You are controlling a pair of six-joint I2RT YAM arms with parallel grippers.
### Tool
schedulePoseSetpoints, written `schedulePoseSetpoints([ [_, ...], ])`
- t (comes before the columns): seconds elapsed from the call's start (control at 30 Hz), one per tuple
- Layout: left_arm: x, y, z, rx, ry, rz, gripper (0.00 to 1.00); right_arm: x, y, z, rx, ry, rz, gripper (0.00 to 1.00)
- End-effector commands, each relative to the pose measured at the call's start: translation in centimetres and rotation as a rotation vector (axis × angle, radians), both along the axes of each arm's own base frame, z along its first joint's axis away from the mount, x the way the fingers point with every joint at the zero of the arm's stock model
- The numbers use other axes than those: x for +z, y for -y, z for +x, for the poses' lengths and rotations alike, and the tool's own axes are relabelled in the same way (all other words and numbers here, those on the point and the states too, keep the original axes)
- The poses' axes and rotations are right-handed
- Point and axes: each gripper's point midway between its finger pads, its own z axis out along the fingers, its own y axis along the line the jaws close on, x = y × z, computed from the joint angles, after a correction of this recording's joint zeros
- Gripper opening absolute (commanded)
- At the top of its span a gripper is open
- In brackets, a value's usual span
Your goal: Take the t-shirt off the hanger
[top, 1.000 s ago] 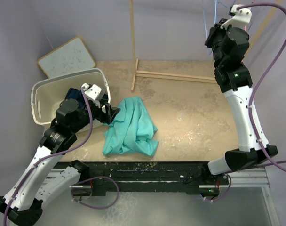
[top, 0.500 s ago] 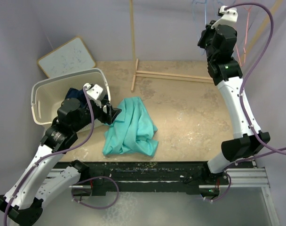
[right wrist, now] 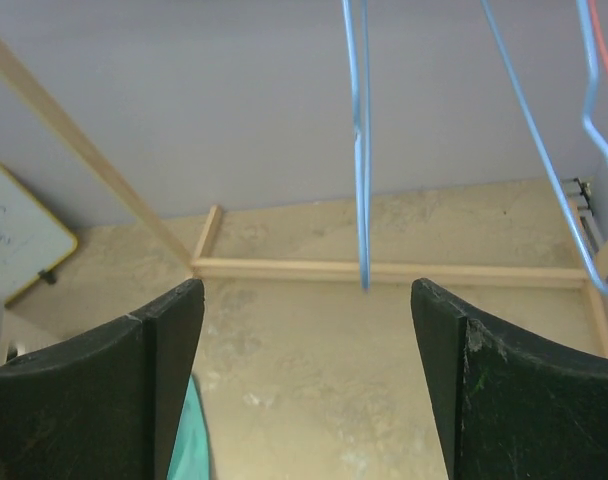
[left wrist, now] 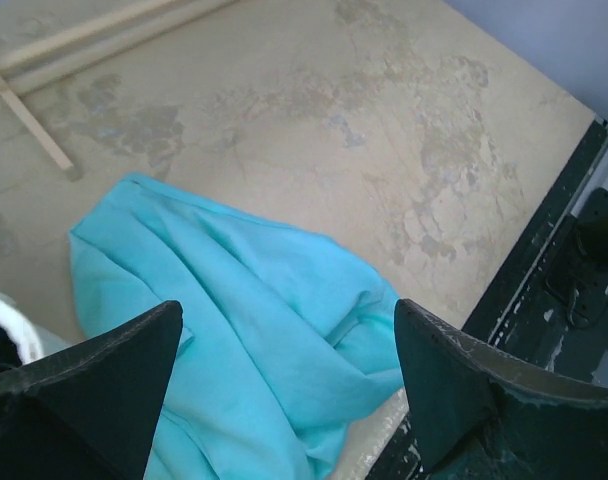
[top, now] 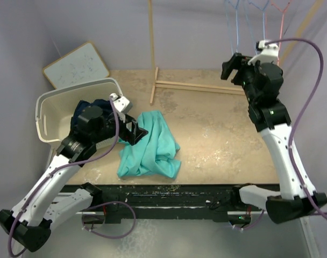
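Teal t-shirt (top: 151,144) lies crumpled on the counter (top: 222,134), free of the hangers, just beside the white bin (top: 48,110). Left pincer (top: 136,130) hovers over the shirt's left edge, jaws spread wide, holding nothing. Right pincer (top: 233,65), raised at the far right, is likewise wide open and empty, facing a hanging blue wire hanger (right wrist: 358,130).

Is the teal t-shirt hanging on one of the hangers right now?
No, the teal t-shirt lies crumpled on the table, and the wire hangers above are bare.
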Motion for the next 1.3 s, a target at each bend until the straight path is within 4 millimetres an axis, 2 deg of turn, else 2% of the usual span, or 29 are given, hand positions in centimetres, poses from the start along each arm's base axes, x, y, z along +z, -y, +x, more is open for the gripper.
schedulePoseSetpoints([
  [0.0,-2.7,2.3,0.6,-0.111,-0.117,0.033,0.89,-0.6,-0.1,-5.2,0.062,0.003,0.031,0.86],
  [0.07,-4.6,3.3,0.9,-0.136,-0.224,0.044,0.91,-2.7,0.3,-7.2,0.059,-0.032,0.034,0.87],
  [0.13,-6.7,3.9,1.6,-0.106,-0.333,0.054,0.94,-3.2,0.7,-8.9,0.054,-0.013,0.063,0.87],
  [0.23,-10.4,3.8,3.0,0.007,-0.485,0.117,0.93,-5.5,0.3,-11.2,0.091,-0.044,0.103,0.87],
  [0.33,-12.5,3.9,3.3,0.101,-0.528,0.161,0.95,-7.5,-0.8,-12.9,0.154,-0.065,0.145,0.87],
  [0.4,-14.1,4.6,2.9,0.123,-0.559,0.174,0.95,-9.2,-1.4,-13.5,0.186,-0.086,0.171,0.87],
  [0.6,-19.8,6.7,0.5,0.15,-0.631,0.355,0.95,-10.9,-2.5,-13.7,0.239,-0.101,0.206,0.87],
  [0.67,-21.7,6.2,0.2,0.198,-0.635,0.457,0.96,-11.1,-2.5,-13.6,0.24,-0.107,0.198,0.87],
  [0.73,-23.1,4.4,0.5,0.296,-0.619,0.572,0.96,-11.2,-2.4,-13.6,0.236,-0.107,0.191,0.87],
  [0.87,-24.5,1.1,0.9,0.478,-0.575,0.751,0.97,-11.4,-2.4,-13.7,0.239,-0.102,0.183,0.87],
  [0.93,-25.2,0.4,0.8,0.512,-0.581,0.793,0.98,-11.7,-2.4,-13.7,0.243,-0.104,0.187,0.87],
  [1.0,-26.4,0.6,0.4,0.5,-0.607,0.808,0.98,-12.1,-2.6,-13.7,0.251,-0.106,0.193,0.87],
  [1.03,-27.1,0.8,0.1,0.489,-0.625,0.812,0.95,-12.2,-2.7,-13.7,0.254,-0.108,0.197,0.87],
  [1.1,-28.5,1.7,-0.5,0.435,-0.66,0.794,0.79,-12.3,-2.8,-13.8,0.258,-0.112,0.201,0.87],
  [1.2,-29.6,3.1,-1.2,0.366,-0.697,0.733,0.44,-12.3,-2.6,-13.8,0.251,-0.114,0.196,0.86],
  [1.27,-29.0,4.1,-1.1,0.327,-0.691,0.684,0.15,-12.3,-2.4,-13.7,0.24,-0.112,0.189,0.86],
])
